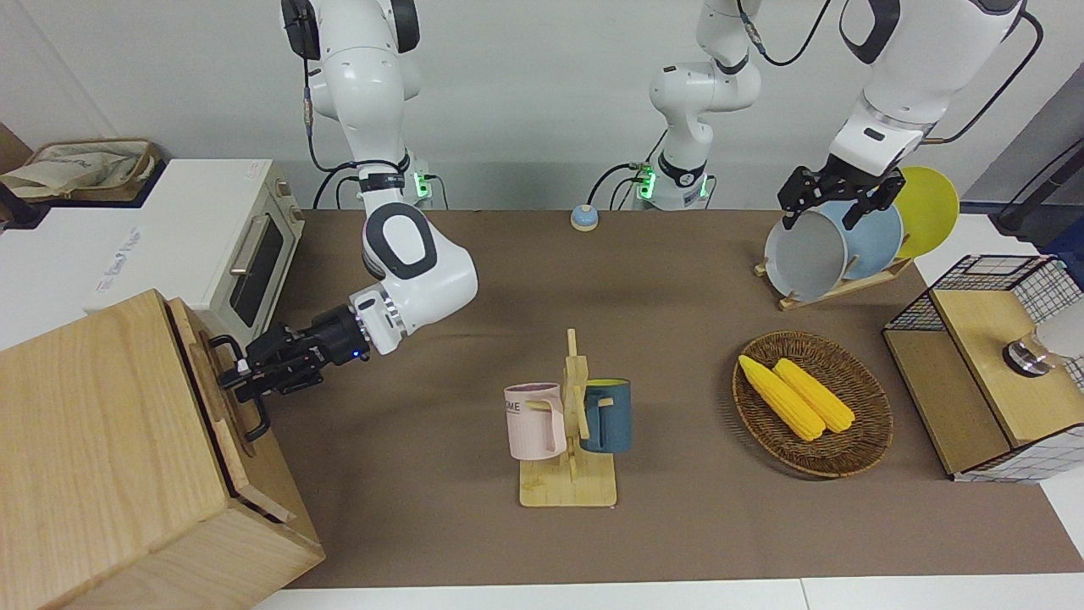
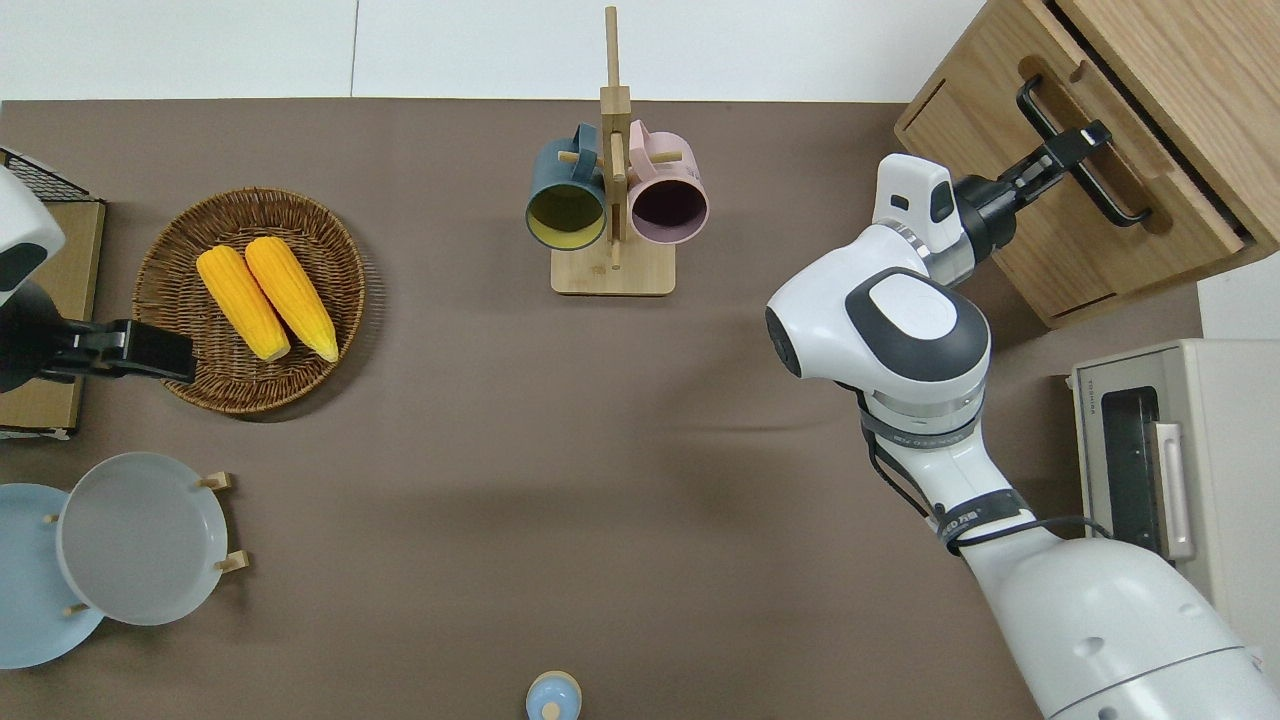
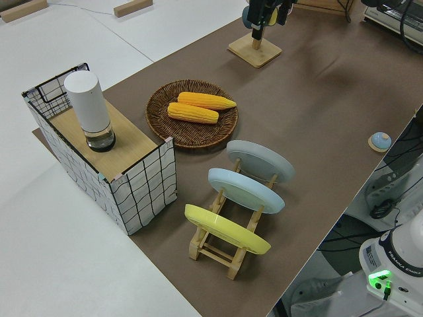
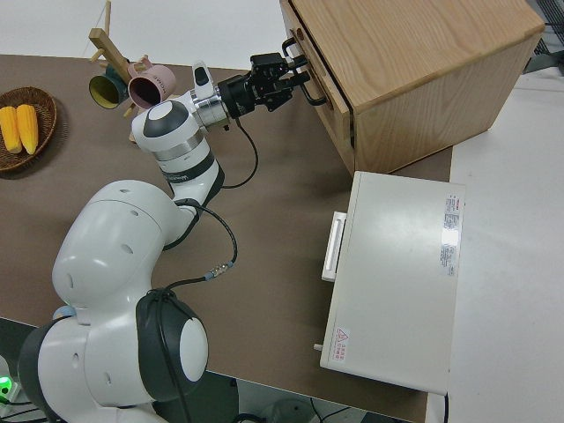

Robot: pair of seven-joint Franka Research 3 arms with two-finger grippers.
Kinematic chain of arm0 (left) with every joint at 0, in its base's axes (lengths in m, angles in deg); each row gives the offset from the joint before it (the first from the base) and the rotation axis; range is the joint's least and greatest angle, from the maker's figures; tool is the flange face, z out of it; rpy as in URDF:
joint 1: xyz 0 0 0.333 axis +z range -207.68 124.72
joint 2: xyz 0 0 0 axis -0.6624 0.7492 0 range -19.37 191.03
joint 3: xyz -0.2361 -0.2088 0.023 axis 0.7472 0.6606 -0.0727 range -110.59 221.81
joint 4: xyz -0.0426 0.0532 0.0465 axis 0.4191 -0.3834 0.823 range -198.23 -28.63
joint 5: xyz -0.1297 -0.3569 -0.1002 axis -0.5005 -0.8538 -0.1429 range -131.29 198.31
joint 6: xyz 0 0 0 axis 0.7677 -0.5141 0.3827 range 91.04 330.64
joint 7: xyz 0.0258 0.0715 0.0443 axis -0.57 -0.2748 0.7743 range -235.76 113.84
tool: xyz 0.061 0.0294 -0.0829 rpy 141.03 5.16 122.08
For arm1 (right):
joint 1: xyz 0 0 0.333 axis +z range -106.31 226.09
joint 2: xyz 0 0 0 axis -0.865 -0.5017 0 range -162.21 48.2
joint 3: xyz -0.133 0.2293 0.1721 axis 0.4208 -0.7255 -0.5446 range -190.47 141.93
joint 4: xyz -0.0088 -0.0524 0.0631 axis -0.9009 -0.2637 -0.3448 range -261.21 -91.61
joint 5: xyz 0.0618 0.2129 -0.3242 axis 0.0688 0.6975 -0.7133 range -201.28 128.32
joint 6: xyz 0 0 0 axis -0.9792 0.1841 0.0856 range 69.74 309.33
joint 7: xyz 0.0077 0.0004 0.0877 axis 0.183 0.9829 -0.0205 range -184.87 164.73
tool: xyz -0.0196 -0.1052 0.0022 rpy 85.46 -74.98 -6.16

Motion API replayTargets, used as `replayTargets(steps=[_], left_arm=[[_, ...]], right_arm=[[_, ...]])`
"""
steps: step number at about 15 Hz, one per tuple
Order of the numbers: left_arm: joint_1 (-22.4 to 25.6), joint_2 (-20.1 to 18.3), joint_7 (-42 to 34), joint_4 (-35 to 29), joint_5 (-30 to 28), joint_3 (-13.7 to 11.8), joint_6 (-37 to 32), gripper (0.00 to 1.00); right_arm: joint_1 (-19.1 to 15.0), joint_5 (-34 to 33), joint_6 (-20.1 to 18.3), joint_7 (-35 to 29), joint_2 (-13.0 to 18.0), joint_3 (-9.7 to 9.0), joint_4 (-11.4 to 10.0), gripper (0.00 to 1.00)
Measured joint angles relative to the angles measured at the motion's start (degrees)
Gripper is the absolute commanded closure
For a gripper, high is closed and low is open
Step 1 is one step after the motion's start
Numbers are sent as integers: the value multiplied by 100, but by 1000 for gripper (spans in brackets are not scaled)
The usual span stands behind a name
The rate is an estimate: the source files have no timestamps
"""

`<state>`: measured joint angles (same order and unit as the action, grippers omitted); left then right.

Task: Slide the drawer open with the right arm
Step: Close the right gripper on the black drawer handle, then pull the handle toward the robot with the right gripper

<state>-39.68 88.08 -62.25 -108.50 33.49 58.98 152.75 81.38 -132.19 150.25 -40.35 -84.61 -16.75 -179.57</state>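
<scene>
Reaching sideways, right arm [image 1: 398, 280] has the right gripper [image 1: 240, 375] at the drawer [image 2: 1120, 160] front, fingers closing around the black loop handle [image 2: 1080, 150]; drawer sits at upper right of the overhead frame, lower left in the front one, pulled slightly out of the pale wooden cabinet [image 1: 102, 457]. Toaster oven [image 1: 203, 237] sits just above the cabinet in the front frame. Left arm parked, its grip wide open and empty

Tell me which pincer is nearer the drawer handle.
Right. The right pincer is at the drawer handle, fingers around its bar. The left arm is parked at the table's opposite end.
</scene>
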Motion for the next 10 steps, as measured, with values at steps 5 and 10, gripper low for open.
replayTargets(steps=[5,10], left_arm=[[0,0,0,0,0,0,0,7],[0,0,0,0,0,0,0,7]], right_arm=[[12,3,-3,-71,-22,-6,10,994],[14,7,-3,-71,-23,-7,15,994]])
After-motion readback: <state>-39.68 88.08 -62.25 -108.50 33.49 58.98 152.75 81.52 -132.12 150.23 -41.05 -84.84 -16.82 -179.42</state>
